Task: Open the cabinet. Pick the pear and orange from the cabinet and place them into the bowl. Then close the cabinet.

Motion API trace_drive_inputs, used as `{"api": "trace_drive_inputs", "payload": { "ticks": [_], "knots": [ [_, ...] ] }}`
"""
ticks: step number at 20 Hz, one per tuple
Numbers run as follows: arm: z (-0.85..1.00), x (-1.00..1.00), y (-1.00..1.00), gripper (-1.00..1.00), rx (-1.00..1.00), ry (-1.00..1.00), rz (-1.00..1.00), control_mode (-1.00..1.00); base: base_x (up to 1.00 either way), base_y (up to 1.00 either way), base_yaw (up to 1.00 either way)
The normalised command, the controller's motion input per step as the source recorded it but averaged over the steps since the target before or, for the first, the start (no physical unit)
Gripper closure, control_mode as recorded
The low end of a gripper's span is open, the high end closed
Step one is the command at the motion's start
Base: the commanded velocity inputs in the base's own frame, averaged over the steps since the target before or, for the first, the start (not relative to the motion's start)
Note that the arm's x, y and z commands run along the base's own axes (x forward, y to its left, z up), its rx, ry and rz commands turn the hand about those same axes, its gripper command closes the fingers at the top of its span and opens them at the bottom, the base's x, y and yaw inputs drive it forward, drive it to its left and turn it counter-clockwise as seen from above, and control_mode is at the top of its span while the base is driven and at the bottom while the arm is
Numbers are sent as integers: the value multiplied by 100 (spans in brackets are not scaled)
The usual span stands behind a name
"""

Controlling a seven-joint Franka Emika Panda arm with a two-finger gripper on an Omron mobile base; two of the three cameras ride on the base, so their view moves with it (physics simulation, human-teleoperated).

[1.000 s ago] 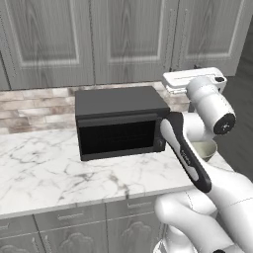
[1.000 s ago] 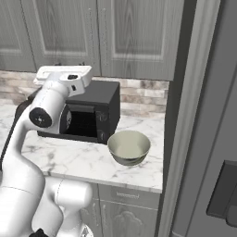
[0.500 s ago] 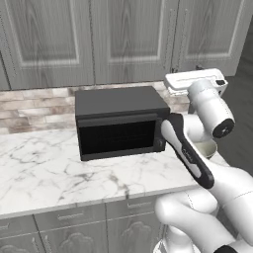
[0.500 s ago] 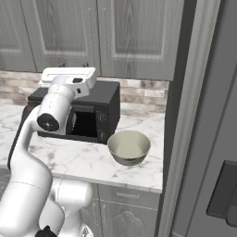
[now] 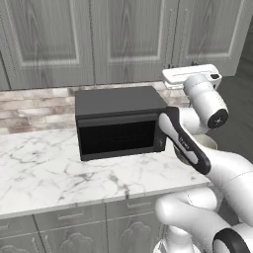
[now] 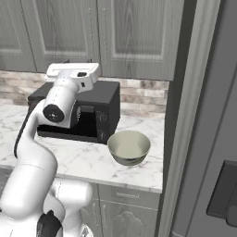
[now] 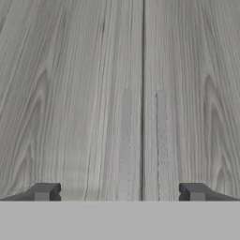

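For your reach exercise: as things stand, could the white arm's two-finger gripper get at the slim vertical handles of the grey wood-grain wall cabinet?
Probably yes. In the hand view the open gripper faces the closed cabinet doors head-on, its fingertips either side of the two handles by the centre seam. Nothing lies between them.

Cabinet: both doors shut, so the interior and anything on the inner shelf are hidden. Door tops are cut off by the upper edge in both base views; the hand view crops the doors on all sides, leaving the centre seam and two slim handles, rendered soft and faint.

Bowl: in the left base view the arm covers most of it; a sliver of rim shows at 3 o'clock of the microwave. Microwave's left part is hidden behind the arm in the right base view.

Claw: fingertips visible low in the hand view.

Surface: cut off at the left edge.
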Motion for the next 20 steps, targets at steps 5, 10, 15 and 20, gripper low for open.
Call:
{"api": "trace_drive_inputs", "payload": {
  "ticks": [5, 10, 15, 20],
  "knots": [
    [0, 61, 0, -100, 0, 4, -1, -100, 0, 0, 0],
    [-3, 62, 0, -100, 0, 4, 0, -100, 0, 0, 0],
    [-3, 57, 0, -100, 0, 3, 0, -100, 0, 0, 0],
    [-1, 46, -3, -100, 0, 0, 0, -100, 0, 0, 0]
  ]
}}
